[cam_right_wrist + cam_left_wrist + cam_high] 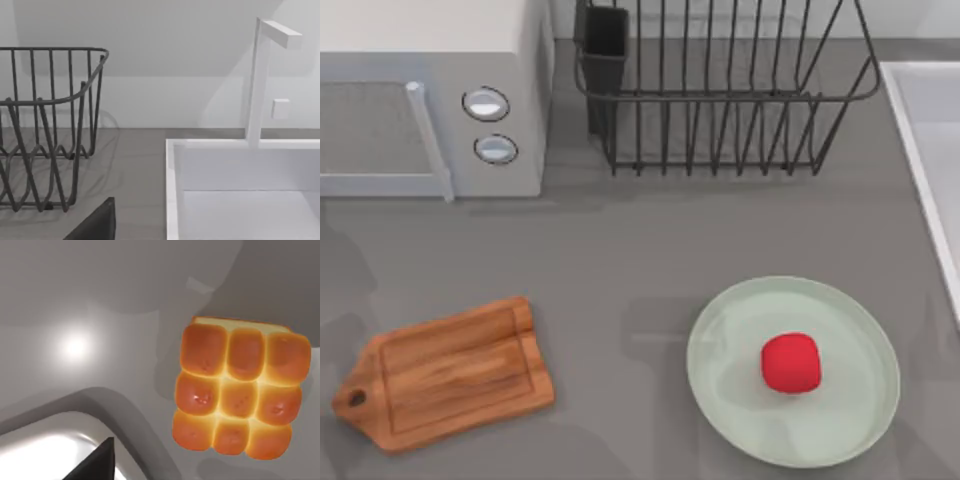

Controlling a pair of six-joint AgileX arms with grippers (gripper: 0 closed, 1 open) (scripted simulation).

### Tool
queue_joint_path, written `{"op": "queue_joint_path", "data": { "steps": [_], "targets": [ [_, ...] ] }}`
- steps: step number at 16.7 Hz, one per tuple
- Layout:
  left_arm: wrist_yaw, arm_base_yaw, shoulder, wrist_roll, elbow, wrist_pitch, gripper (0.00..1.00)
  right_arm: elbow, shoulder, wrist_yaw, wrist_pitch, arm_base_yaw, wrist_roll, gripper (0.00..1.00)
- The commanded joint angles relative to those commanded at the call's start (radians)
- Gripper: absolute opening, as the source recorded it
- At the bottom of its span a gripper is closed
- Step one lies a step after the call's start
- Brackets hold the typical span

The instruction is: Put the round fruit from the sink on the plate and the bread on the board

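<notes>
I see the round fruit (790,363) resting on the plate (850,420), the board (445,373) bare at the surface's left. My left wrist view shows the bread (239,390) lying on grey. Dish rack (720,90) and microwave (430,95) stand behind; sink (240,190) right. I cannot tell either claw's state.

Red round fruit (790,362) sits on mint plate (720,340); wooden board (445,372) bare.

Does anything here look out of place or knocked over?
Nothing looks spilled or damaged. The red fruit sits upright on the green plate, and the wooden board lies flat but bare. The bread is intact, resting on a grey surface seen by the left wrist camera.
</notes>
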Motion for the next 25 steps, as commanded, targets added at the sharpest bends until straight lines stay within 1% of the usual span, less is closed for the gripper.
{"op": "queue_joint_path", "data": {
  "steps": [4,10,20,25],
  "targets": [
    [0.019,0.026,0.128,0.101,0.096,-0.076,1.00,0.000,0.000,0.000,0.000,0.000,0.000,1.00],
    [0.020,0.023,0.134,0.107,0.098,-0.075,1.00,0.000,0.000,0.000,0.000,0.000,0.000,1.00],
    [0.021,0.016,0.190,0.098,-0.044,0.118,1.00,0.000,0.000,0.000,0.000,0.000,0.000,1.00],
    [0.021,0.021,0.228,0.104,-0.067,0.178,1.00,0.000,0.000,0.000,0.000,0.000,0.000,1.00]
  ]
}}
